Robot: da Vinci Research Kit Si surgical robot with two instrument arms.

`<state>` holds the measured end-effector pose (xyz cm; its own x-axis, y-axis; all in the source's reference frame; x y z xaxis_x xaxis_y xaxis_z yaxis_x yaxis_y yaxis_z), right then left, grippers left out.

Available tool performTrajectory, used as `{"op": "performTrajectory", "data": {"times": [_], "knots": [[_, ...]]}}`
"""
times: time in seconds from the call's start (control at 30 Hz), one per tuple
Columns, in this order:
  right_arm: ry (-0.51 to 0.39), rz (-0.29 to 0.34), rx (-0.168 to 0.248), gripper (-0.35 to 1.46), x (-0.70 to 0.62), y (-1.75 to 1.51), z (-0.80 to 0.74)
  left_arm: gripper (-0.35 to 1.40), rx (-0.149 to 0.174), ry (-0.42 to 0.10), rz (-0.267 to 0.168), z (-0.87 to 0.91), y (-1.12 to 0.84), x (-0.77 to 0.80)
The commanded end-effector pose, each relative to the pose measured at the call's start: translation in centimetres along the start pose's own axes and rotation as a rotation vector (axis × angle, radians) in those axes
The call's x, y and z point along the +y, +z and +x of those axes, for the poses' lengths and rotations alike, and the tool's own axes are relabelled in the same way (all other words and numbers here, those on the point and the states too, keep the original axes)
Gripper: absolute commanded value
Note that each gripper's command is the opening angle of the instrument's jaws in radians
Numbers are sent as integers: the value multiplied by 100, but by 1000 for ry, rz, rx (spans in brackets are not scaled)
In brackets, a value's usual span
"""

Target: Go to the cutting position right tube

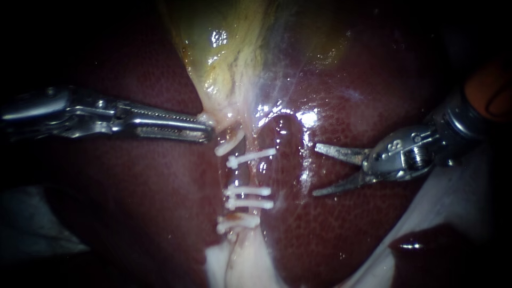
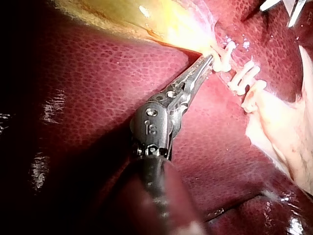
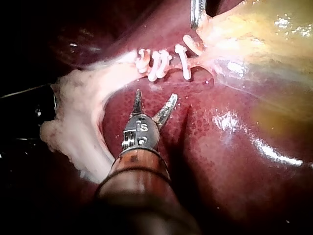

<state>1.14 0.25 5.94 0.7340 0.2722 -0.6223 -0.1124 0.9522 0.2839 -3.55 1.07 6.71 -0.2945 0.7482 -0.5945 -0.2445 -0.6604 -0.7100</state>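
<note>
On the left, my left instrument (image 1: 204, 129) lies level. Its long ridged jaws are pressed narrow on the pale neck of the gallbladder (image 1: 229, 48), a glossy yellow-green sac, and they hold it taut. Just beside those jaws, the white clips (image 1: 250, 158) run down like ladder rungs across thin pinkish strands on the dark, finely pebbled liver (image 1: 373, 85). The strands lie so close together that they are hard to tell apart. The rungs reaching furthest right seem to sit on the right tube (image 1: 260, 173), with a bare stretch between the upper clip and the pair below it. Further right, my right instrument (image 1: 316, 169) hangs over wet liver, its two short tapered blades spread wide, near the tube but not touching it. The job now, as I read it, is to bring those open blades across so the bare stretch lies between them, square to the tube, clips clear on both sides, tips off the liver beneath. The tube looks soft and slippery, so the left hold should keep it stretched.
</note>
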Motion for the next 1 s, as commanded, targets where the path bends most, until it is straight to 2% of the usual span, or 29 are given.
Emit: {"op": "performTrajectory", "data": {"times": [0.03, 0.13, 0.27, 0.33, 0.43, 0.53, 0.7, 1.0], "knots": [[2, 1, 3, 145, 0, 0, 0, -35, 0, 0, -1, 1, -2, 1], [1, 4, 4, 145, -1, 0, 0, -35, -2, -5, -8, 9, -13, 7], [1, 15, 9, 145, -1, 1, 0, -35, -1, -22, -7, 28, -40, 21], [2, 28, 21, 145, -1, 2, 0, -35, 13, -10, -4, 37, -52, 30], [2, 61, 54, 145, -2, 8, 1, -35, 21, -8, -4, 43, -61, 38], [55, 98, 115, 145, -3, 21, 3, -35, 24, -3, -5, 44, -61, 41], [149, 186, 147, 145, -8, 58, -2, -35, 24, -3, -4, 44, -61, 41], [296, 279, 143, 145, -8, 121, -24, -35, 24, -3, -4, 44, -61, 42]]}}
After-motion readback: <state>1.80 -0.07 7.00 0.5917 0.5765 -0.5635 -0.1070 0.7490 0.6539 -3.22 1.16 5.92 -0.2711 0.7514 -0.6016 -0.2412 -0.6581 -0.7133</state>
